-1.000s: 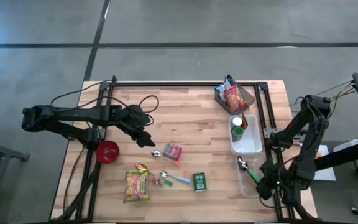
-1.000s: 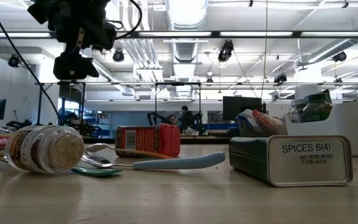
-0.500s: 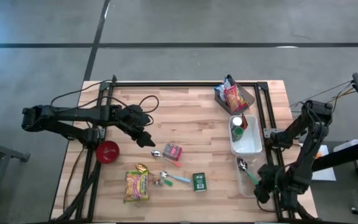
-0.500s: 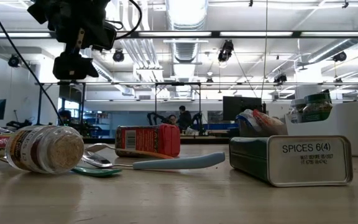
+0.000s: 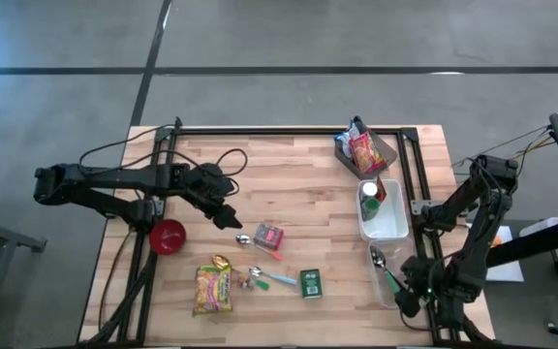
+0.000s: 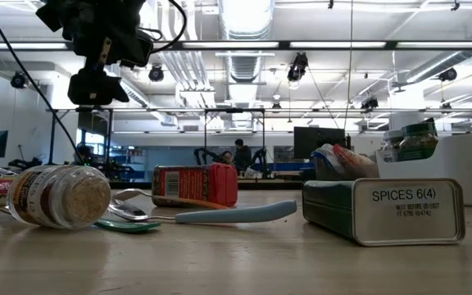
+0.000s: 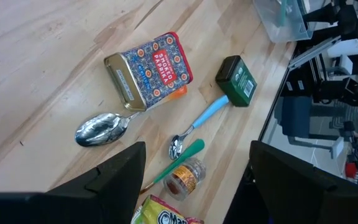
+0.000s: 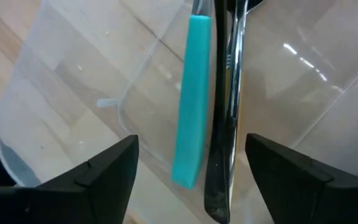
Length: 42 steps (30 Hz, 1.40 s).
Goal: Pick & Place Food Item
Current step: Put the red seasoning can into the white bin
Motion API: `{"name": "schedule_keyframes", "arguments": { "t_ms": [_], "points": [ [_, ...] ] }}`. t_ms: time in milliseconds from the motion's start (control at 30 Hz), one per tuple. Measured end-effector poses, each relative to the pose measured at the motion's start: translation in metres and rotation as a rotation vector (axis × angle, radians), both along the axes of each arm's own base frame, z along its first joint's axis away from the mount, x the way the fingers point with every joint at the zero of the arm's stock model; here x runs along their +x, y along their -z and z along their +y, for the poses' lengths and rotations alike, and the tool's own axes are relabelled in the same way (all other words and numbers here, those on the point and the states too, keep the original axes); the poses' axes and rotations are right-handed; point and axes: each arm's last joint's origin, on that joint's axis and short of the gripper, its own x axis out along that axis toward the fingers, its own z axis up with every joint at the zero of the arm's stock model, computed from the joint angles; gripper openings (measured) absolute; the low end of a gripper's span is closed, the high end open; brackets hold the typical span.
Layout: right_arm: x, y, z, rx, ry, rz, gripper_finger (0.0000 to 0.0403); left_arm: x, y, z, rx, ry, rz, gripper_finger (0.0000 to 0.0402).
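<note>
Opened wide now, right end effector (image 8: 188, 180) hovers above teal-handled spoon (image 8: 188, 99) in clear bin (image 8: 55, 93)

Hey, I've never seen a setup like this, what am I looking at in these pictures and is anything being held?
Two robot arms work at a wooden table. One picture looks straight down, one looks level across the tabletop, and two come from cameras on the wrists. The left end effector hangs open above a red tin, spoons and a green spice tin, holding nothing. The right end effector stands open over a clear bin where a teal-handled utensil and a metal one lie.
</note>
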Motion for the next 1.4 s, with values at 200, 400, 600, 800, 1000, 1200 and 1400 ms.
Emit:
{"name": "schedule_keyframes", "arguments": {
  "t_ms": [200,400,600,800,1000,1200,1400],
  "points": [
    [0.001,-0.009,0.002,0.038,-0.005,-0.009,0.0296,0.000,0.001,0.000,-0.001,0.000,0.004,0.0289],
    [0.001,-0.032,0.006,0.075,-0.013,-0.018,0.0296,0.002,0.001,0.001,0.013,-0.016,-0.001,0.0289],
    [0.002,-0.061,-0.002,-0.042,0.004,0.009,0.0296,0.020,0.000,-0.003,0.213,0.090,-0.038,0.0289],
    [0.011,-0.082,-0.010,-0.107,0.037,0.026,0.0296,0.046,0.003,-0.009,0.419,0.344,-0.084,0.0289],
    [0.019,-0.087,-0.010,-0.101,0.061,0.024,0.0296,0.073,0.004,-0.007,0.485,0.445,-0.075,0.0291],
    [0.023,-0.084,-0.008,-0.081,0.102,0.020,0.0296,0.097,0.011,-0.006,0.520,0.611,0.042,0.0337],
    [0.027,-0.084,-0.009,-0.078,0.117,0.019,0.0296,0.115,0.026,-0.004,0.582,0.772,0.174,0.0395]
  ]
}}
